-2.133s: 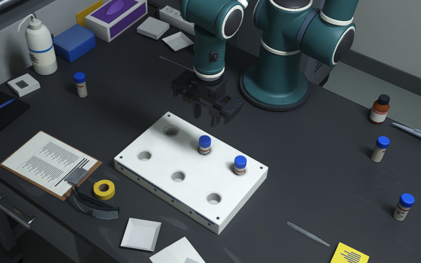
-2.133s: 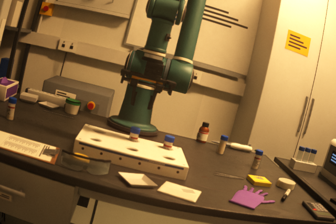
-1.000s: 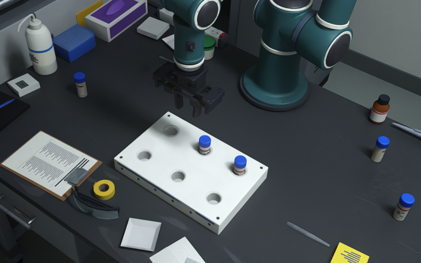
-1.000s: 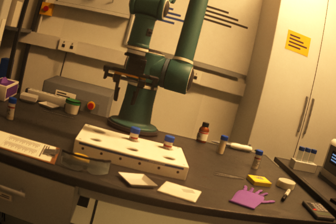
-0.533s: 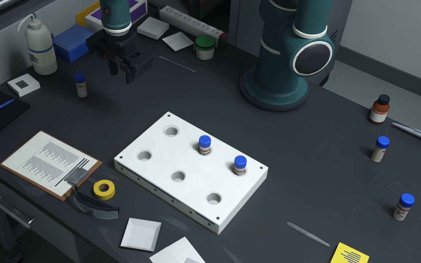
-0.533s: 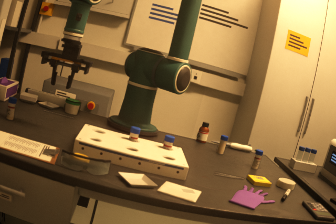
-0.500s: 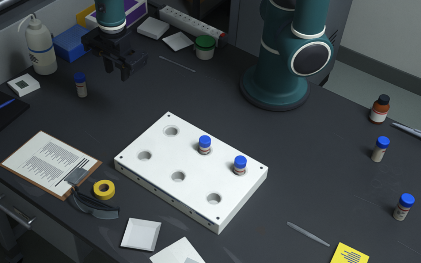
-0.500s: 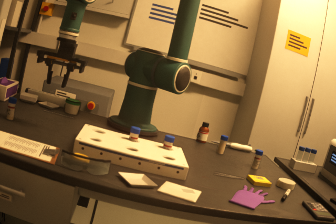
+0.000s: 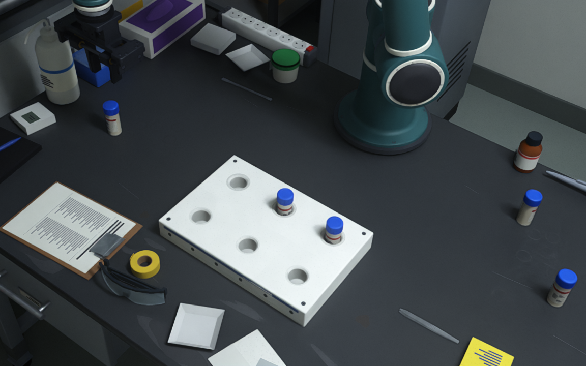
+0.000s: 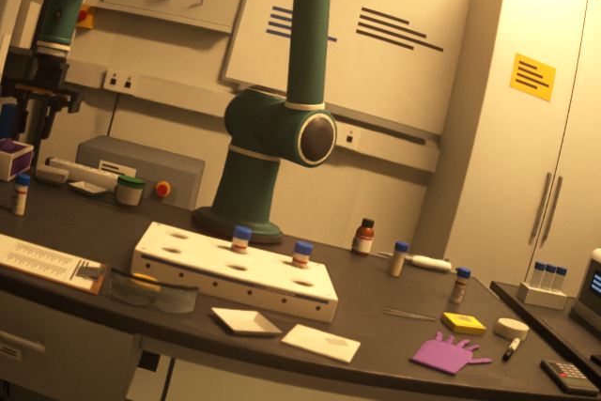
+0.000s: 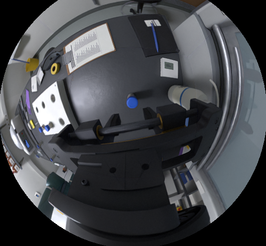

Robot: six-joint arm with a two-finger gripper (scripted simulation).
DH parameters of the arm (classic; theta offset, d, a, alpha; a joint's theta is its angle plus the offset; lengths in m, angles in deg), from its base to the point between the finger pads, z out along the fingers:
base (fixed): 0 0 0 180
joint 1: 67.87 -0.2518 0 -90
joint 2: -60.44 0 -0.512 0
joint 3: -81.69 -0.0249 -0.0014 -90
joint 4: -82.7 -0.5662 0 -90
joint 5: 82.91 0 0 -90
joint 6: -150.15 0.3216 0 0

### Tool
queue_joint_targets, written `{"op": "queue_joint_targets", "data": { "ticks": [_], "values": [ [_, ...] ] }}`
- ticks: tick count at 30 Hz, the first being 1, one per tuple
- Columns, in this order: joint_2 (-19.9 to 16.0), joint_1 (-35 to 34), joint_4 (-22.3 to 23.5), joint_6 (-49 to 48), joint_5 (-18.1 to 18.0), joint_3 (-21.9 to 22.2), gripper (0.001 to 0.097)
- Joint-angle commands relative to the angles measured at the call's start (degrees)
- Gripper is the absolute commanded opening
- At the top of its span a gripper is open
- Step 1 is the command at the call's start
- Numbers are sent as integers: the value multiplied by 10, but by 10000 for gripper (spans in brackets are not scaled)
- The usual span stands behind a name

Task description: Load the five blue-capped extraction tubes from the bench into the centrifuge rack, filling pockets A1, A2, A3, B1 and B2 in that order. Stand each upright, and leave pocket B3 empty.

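A blue-capped tube [image 9: 112, 118] [image 10: 20, 194] [image 11: 131, 101] stands upright on the bench's far left. My gripper [image 9: 106, 69] [image 10: 32, 125] [image 11: 129, 119] hangs high above and just behind it. The gripper is open and holds nothing. The white rack [image 9: 265, 237] [image 10: 233, 268] lies mid-bench. Two tubes [image 9: 285, 201] [image 9: 333, 230] stand upright in two pockets of its far row. The other pockets are empty. Two more tubes [image 9: 529, 207] [image 9: 561, 287] stand on the bench's right side.
A white wash bottle [image 9: 56, 68] and a blue tip box [image 9: 89, 68] stand close by the gripper, at the back left. A small white timer [image 9: 33, 118] lies left of the tube. A clipboard [image 9: 70, 226], a tape roll [image 9: 145, 263] and a brown bottle [image 9: 528, 152] also sit on the bench.
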Motion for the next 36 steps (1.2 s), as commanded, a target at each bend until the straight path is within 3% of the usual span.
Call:
{"op": "queue_joint_targets", "data": {
  "ticks": [1, 7, 14, 24, 36],
  "values": [
    [1, 0, 0, -1, 1, 1, 535],
    [-3, 1, 0, -3, -1, 2, 535],
    [-30, 2, 0, -3, -46, -16, 535],
    [-35, 3, 0, -3, -54, -18, 535],
    [-59, 3, 0, -3, -89, -29, 535]
  ]
}}
